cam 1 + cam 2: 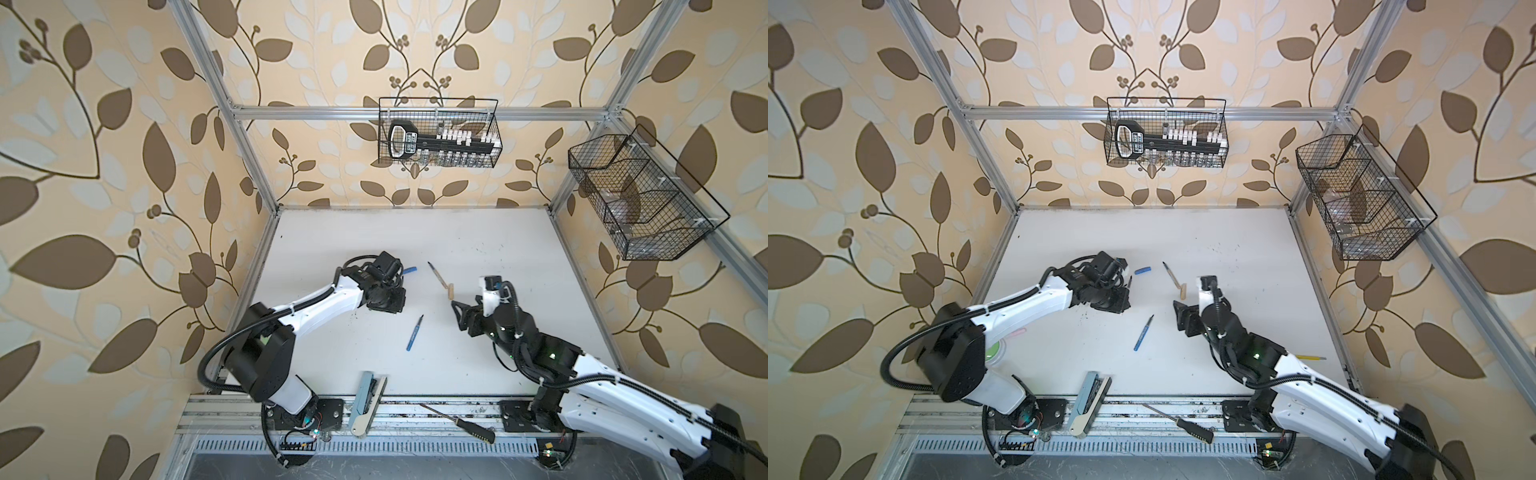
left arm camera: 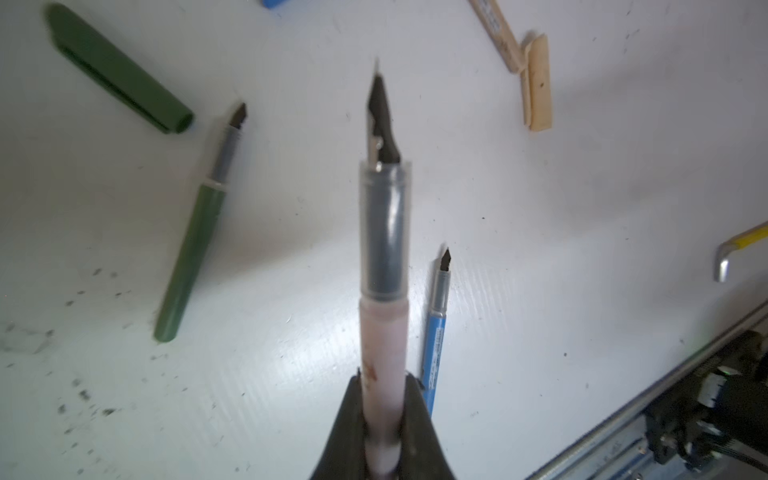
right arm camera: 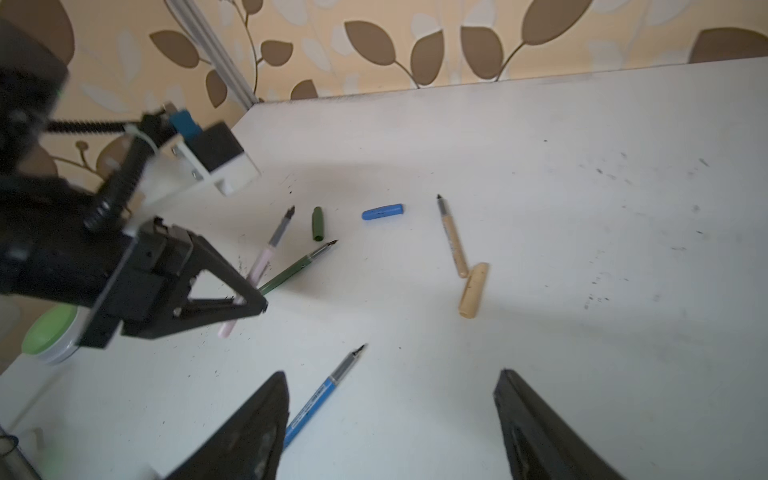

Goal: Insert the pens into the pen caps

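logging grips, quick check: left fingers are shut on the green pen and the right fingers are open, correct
Wrong pen: the left wrist view shows the left fingers shut on the pale pink pen; the green pen lies ungripped. The right fingers are open.

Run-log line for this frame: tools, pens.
left tool: shut on slim pale pink pen | right tool: open, empty | slim blue pen, dark green pen, tan pen: uncapped on white table

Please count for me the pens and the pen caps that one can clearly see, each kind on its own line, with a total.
Pens: 4 (pink pen in the left end effector, green pen, blue pen, tan pen)
Pen caps: 3 (green cap, blue cap, tan cap)
Total: 7
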`<state>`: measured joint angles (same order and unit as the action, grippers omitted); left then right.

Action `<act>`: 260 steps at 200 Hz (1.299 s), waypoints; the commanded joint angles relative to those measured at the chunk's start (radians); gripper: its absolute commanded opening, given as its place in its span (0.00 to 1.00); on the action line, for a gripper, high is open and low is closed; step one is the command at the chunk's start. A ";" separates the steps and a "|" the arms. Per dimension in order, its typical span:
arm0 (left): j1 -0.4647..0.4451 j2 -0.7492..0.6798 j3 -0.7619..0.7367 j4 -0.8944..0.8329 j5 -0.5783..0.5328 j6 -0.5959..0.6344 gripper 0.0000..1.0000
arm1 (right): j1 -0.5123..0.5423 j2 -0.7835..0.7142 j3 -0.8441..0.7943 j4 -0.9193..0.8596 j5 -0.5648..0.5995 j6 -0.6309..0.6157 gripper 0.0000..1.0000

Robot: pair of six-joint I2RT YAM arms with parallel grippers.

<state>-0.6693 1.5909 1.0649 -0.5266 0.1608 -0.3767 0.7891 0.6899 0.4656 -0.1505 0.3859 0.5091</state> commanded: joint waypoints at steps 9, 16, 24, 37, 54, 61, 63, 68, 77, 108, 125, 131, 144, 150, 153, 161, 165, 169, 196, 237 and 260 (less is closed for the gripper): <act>-0.028 0.083 0.042 0.089 -0.073 0.001 0.01 | -0.134 -0.143 -0.071 -0.146 -0.125 0.030 0.80; -0.033 0.109 0.046 0.090 -0.073 0.013 0.03 | -0.157 -0.162 -0.078 -0.163 -0.147 0.029 0.80; -0.041 0.136 0.053 0.088 -0.084 0.021 0.05 | -0.176 -0.176 -0.086 -0.176 -0.169 0.029 0.80; -0.053 0.171 0.056 0.085 -0.117 0.012 0.05 | -0.197 -0.192 -0.096 -0.185 -0.194 0.025 0.80; -0.060 0.194 0.047 0.106 -0.100 -0.004 0.17 | -0.220 -0.201 -0.104 -0.184 -0.224 0.019 0.80; -0.066 0.198 0.047 0.105 -0.112 -0.013 0.26 | -0.228 -0.202 -0.103 -0.184 -0.236 0.013 0.80; -0.068 0.200 0.046 0.105 -0.116 -0.015 0.28 | -0.230 -0.201 -0.101 -0.185 -0.239 0.011 0.80; -0.071 0.201 0.046 0.106 -0.125 -0.021 0.32 | -0.234 -0.201 -0.100 -0.186 -0.241 0.006 0.80; -0.075 0.198 0.046 0.105 -0.133 -0.025 0.37 | -0.240 -0.200 -0.095 -0.188 -0.247 -0.001 0.80; -0.076 0.188 0.069 0.053 -0.184 -0.041 0.55 | -0.276 -0.184 -0.074 -0.195 -0.290 -0.043 0.80; -0.075 0.166 0.097 -0.015 -0.251 -0.063 0.63 | -0.290 -0.149 -0.049 -0.196 -0.332 -0.079 0.80; -0.075 0.153 0.108 -0.047 -0.289 -0.080 0.68 | -0.291 -0.135 -0.037 -0.193 -0.339 -0.093 0.80; -0.075 0.102 0.121 -0.105 -0.362 -0.117 0.77 | -0.291 -0.099 -0.010 -0.191 -0.358 -0.124 0.80; -0.075 0.070 0.121 -0.125 -0.397 -0.133 0.81 | -0.291 -0.082 0.001 -0.186 -0.369 -0.131 0.80; -0.074 0.054 0.121 -0.135 -0.414 -0.143 0.83 | -0.291 -0.074 0.004 -0.181 -0.375 -0.136 0.80; -0.073 0.008 0.119 -0.166 -0.455 -0.166 0.97 | -0.291 -0.055 0.013 -0.165 -0.389 -0.149 0.80; -0.072 -0.016 0.119 -0.184 -0.474 -0.176 0.99 | -0.291 -0.044 0.019 -0.157 -0.399 -0.152 0.80; -0.070 -0.040 0.119 -0.202 -0.492 -0.186 0.99 | -0.291 -0.036 0.024 -0.150 -0.405 -0.156 0.81; -0.029 -0.208 0.094 -0.343 -0.600 -0.289 0.99 | -0.291 0.040 0.075 -0.131 -0.432 -0.175 0.81; 0.322 -0.626 -0.270 -0.254 -0.532 -0.414 0.99 | -0.282 0.172 0.149 -0.087 -0.515 -0.141 0.81; 0.393 -0.771 -0.354 -0.324 -0.621 -0.450 0.99 | -0.247 0.233 0.208 -0.099 -0.514 -0.127 0.81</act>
<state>-0.3122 0.9115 0.7715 -0.7666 -0.3817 -0.7395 0.5133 0.8803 0.6090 -0.2634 -0.0895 0.3698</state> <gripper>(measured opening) 0.989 0.809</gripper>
